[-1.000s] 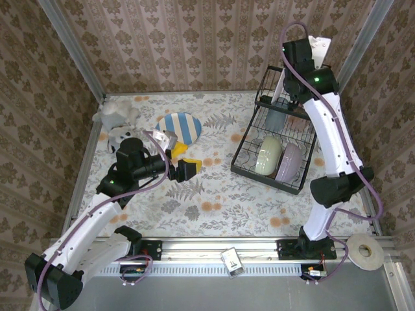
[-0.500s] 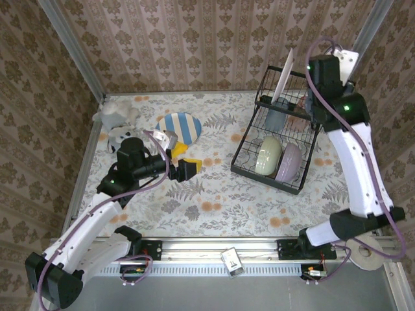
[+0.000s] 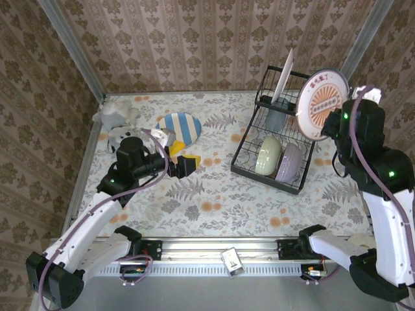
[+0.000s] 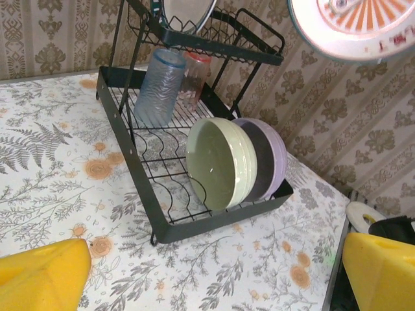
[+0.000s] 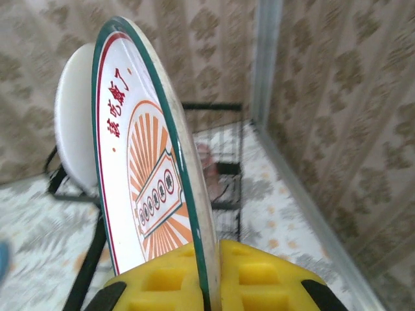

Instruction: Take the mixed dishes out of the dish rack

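- Closed right claw [image 3: 334, 127], pinching the lower rim of a round plate [image 3: 322, 105] between its yellow pads [image 5: 162, 282]
- Held round plate up in the air on edge, clear of the dish rack [image 3: 262, 179] and above its right end
- On that plate's face: orange sunburst, red lettering, dark teal rim
- Up on the rack's raised upper shelf, a second plate [image 3: 283, 76] on edge in a slot, plain white side toward the right wrist camera
- In the lower tier, a pale green bowl [image 3: 268, 156] and a lavender bowl [image 3: 290, 162] on edge, pressed together, the green one on the left from above
- Beneath the upper shelf, a bluish cup [image 4: 159, 87] and a pink cup [image 4: 194, 76], tilted, just beside each other
- Wide-open left claw [image 3: 184, 166], nothing between its yellow fingers [image 4: 45, 275], high over the floral tabletop [image 3: 214, 207], well left of the rack and pointed toward it
- Beyond the left claw, a blue-and-white striped plate [image 3: 179, 126] flat on the tabletop
- At the far left corner, a grey plush toy [image 3: 117, 118], near the striped plate but apart from it
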Tool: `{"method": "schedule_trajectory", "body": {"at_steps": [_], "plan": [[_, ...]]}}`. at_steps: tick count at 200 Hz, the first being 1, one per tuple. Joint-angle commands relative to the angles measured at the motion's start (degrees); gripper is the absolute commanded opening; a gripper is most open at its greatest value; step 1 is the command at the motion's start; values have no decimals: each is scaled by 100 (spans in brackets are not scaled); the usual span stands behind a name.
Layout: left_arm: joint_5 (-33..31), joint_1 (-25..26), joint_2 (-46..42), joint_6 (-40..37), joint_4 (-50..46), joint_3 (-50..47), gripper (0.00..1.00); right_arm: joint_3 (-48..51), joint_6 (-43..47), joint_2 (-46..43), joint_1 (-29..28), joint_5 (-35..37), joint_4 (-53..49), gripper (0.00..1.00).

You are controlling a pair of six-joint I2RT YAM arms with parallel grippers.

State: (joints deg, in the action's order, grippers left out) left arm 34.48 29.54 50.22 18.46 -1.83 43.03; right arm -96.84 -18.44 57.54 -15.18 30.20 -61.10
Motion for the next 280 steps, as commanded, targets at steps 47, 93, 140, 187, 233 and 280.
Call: {"method": "schedule_trajectory", "body": {"at_steps": [47,93,140,187,233,280], "plan": [[523,-84,587,811,844,172,100,1565,-865,-961,-28,-2758,544,0],[1068,-98,1253,1562,1440,329,100,3712,-2008,-1252,-49,-4111,2630,0],[1210,-99,1670,1860,1349,430,100,4468,-2402,-892,-104,-4616,3841,0],[1299,-98,2131,2204,1500,463,97,4860,-2618,-605,-111,-4912,4446,0],[1338,14,2429,2232,1537,575,91,4918,-2645,-352,-124,-5067,4680,0],[1279,22,2688,2375,1630,593,83,4973,-2811,-134,-119,-5297,5000,0]]}}
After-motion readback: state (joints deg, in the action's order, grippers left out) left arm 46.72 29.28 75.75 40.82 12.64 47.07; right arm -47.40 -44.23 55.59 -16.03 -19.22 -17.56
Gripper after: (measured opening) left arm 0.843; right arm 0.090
